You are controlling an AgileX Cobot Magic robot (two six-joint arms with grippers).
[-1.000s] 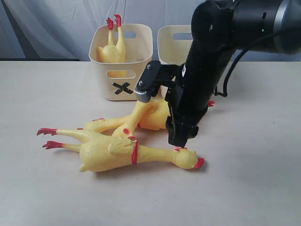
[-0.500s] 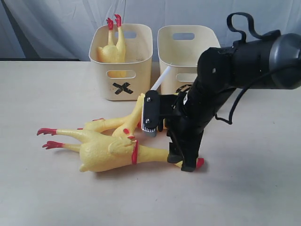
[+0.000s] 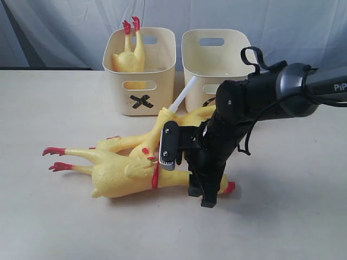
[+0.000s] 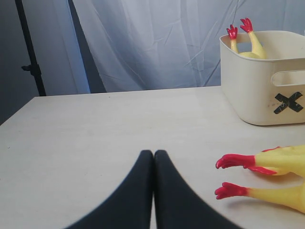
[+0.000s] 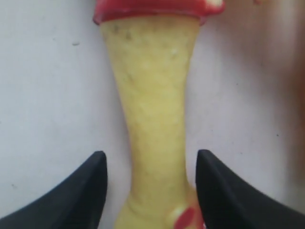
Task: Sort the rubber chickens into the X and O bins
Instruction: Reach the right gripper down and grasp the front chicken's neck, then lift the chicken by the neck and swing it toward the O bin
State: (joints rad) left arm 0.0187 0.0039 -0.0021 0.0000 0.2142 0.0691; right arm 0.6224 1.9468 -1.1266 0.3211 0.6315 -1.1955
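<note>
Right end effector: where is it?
Exterior view, right of centre: right end effector straddles the neck of the front chicken, beside its head, jaws open.

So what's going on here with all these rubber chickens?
A two-armed robot is sorting floppy yellow rubber chickens into two cream plastic tubs. One chicken sits in the X-marked tub, red feet sticking up; the second tub stands beside it. Two more lie on the table. The right gripper is down over the front chicken, open jaws straddling its neck, not gripping yet. The left gripper is shut and holds nothing.
</note>
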